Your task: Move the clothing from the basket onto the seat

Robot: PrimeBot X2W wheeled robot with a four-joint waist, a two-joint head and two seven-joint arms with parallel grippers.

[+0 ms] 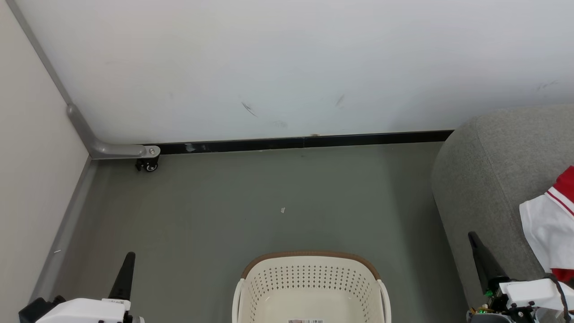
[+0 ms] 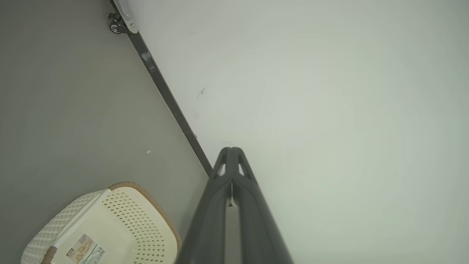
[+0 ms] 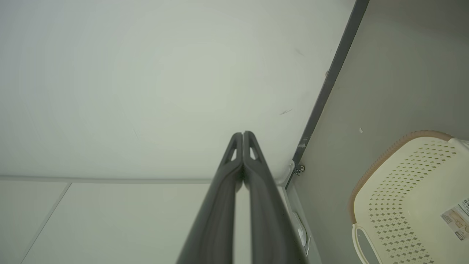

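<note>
The cream perforated basket [image 1: 311, 287] with a brown rim stands on the floor at the bottom centre, with nothing in it but a barcode sticker; it also appears as the basket [image 2: 106, 227] and the basket [image 3: 414, 198] in the wrist views. Red and white clothing [image 1: 551, 224] lies on the grey seat [image 1: 493, 170] at the right edge. My left gripper [image 1: 129, 256] is shut at the lower left, left of the basket; its fingers [image 2: 231, 154] touch with nothing between them. My right gripper [image 1: 471, 236] is shut at the lower right beside the seat, its fingers [image 3: 242, 137] pressed together on nothing.
A white wall [image 1: 287, 67] with a dark baseboard [image 1: 305, 142] runs behind the grey floor [image 1: 251, 202]. A grey metal bracket with a small caster [image 1: 148, 164] sits in the far left corner. A small white scrap [image 1: 282, 210] lies on the floor.
</note>
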